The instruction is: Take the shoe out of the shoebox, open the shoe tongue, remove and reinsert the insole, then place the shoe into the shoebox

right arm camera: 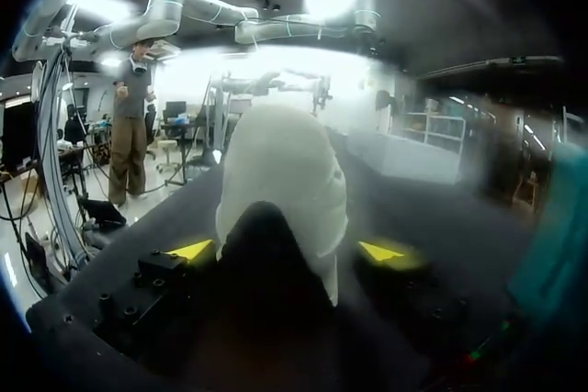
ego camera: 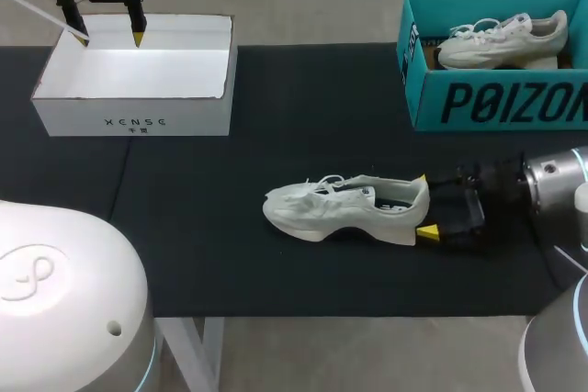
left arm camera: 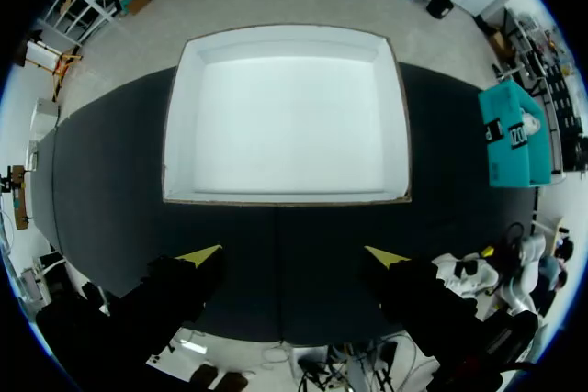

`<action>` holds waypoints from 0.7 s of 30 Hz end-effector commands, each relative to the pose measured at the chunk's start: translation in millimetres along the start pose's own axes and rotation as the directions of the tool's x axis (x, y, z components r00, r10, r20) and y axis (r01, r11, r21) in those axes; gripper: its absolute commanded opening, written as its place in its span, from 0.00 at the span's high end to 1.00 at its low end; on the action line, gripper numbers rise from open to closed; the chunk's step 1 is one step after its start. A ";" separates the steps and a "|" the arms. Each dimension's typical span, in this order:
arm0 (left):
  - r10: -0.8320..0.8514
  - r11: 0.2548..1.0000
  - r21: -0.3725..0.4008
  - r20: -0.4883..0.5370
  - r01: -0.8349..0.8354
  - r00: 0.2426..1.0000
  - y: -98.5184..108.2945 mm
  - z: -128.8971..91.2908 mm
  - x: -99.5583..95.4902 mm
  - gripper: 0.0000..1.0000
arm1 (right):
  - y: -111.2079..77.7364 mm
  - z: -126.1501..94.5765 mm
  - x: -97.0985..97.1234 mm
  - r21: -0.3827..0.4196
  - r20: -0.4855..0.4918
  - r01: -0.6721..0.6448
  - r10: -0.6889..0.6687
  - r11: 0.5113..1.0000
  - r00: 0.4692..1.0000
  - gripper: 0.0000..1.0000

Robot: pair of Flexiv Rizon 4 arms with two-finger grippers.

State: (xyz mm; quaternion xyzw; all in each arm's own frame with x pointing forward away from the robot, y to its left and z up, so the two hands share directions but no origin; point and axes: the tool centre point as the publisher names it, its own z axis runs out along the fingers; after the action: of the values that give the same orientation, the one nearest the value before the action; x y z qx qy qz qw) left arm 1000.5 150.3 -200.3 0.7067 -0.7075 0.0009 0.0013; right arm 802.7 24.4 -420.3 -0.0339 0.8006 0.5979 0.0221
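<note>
My right end effector (ego camera: 424,206) stands open around the heel of the shoe (ego camera: 340,208) on the tabletop (ego camera: 184,227). My left end effector (ego camera: 110,39) hangs open over the white shoebox (ego camera: 73,117).

The table (ego camera: 211,268) is covered edge to edge with a black cloth (ego camera: 303,107). Out on the cloth lies a white shoe (ego camera: 344,210), toe to the left, heel to the right, its sole down. Taking that shoe as the mark: a white shoebox (ego camera: 133,121) stands well apart from it, behind and far to its left, open at the top. A teal shoebox (ego camera: 496,103) stands behind it to the right, at the far edge. A seam in the cloth runs forward from under the white box, left of the shoe.
</note>
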 end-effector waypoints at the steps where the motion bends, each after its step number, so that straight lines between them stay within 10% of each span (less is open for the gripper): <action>1: -0.001 1.000 -0.001 0.001 0.001 1.000 -0.1 -0.2 0.3 0.00 | -0.9 6.2 1.9 0.007 0.010 -0.016 0.016 1.000 1.000 0.00; 21: -0.001 1.000 -0.001 0.001 0.001 1.000 -0.1 -0.2 0.3 0.00 | -1.9 13.1 -7.0 0.031 0.043 -0.082 0.081 0.996 0.996 0.00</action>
State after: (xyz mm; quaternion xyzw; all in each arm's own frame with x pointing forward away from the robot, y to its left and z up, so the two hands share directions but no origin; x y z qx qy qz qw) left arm 1000.5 150.3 -200.3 0.7067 -0.7075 0.0009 0.0013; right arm 805.7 31.1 -422.8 0.0095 0.8100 0.5862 0.0173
